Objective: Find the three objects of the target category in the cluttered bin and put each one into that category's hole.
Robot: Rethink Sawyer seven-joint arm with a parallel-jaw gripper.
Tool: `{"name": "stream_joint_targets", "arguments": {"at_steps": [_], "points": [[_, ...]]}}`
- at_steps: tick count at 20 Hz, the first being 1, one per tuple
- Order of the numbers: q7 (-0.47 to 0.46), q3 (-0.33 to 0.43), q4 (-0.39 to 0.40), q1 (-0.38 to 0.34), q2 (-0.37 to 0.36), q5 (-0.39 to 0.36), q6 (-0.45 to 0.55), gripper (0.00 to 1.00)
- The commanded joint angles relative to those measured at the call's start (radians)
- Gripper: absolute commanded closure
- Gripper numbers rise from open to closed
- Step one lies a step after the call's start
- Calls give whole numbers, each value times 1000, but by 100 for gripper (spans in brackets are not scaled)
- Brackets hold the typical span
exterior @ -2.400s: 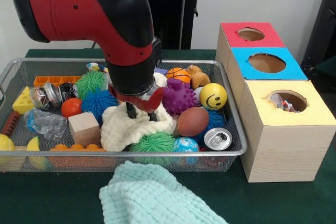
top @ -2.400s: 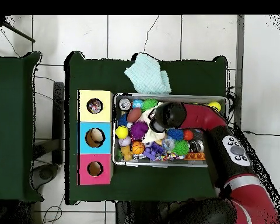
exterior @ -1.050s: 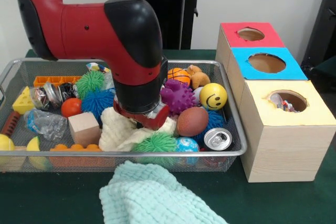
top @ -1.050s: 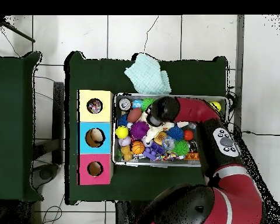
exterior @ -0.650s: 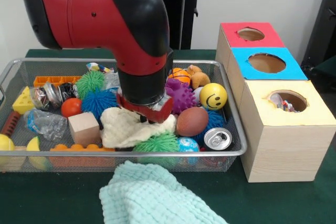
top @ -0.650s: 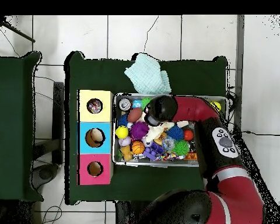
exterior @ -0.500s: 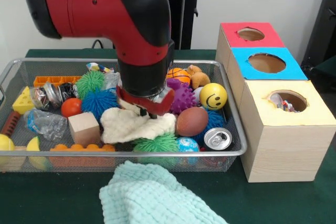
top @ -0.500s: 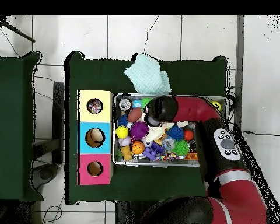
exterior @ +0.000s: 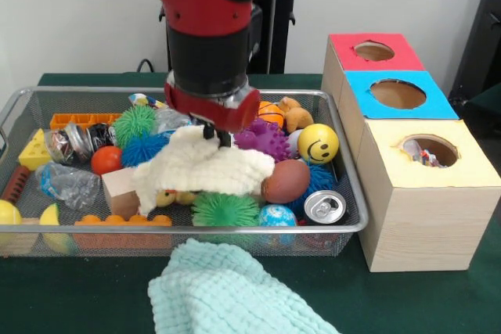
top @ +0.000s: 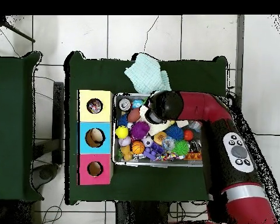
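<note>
At the left of the front view a wire mesh bin (exterior: pixel 31 103) is seen on the green table (exterior: pixel 78 295), crowded with toys: a cheese wedge (exterior: pixel 34 151), a red ball (exterior: pixel 106 159), a wooden block (exterior: pixel 119 185). At the centre, a cream cloth (exterior: pixel 200 170) is held lifted above the clutter, pinched by the fingers (exterior: pixel 211 134) of the gripper (exterior: pixel 210 132). Right of it lie a brown football (exterior: pixel 286 181), a smiley ball (exterior: pixel 318 143) and a can (exterior: pixel 324 206). At the right stand the red box (exterior: pixel 374 51), blue box (exterior: pixel 399 93) and yellow box (exterior: pixel 427 185).
</note>
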Motion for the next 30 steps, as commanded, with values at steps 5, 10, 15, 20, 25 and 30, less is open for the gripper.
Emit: {"name": "stream_joint_targets", "arguments": {"at_steps": [5,10,15,20,25,30], "points": [[-81,-3,53,-4,-187,80,231,100],[-61,-20,94,5,-258,74,218,100],[-38,-25,137,18,-346,113,299,100],[-26,-35,173,30,-412,141,336,100],[-18,-46,197,39,-448,151,347,100],[-28,-53,199,42,-473,153,392,100]]}}
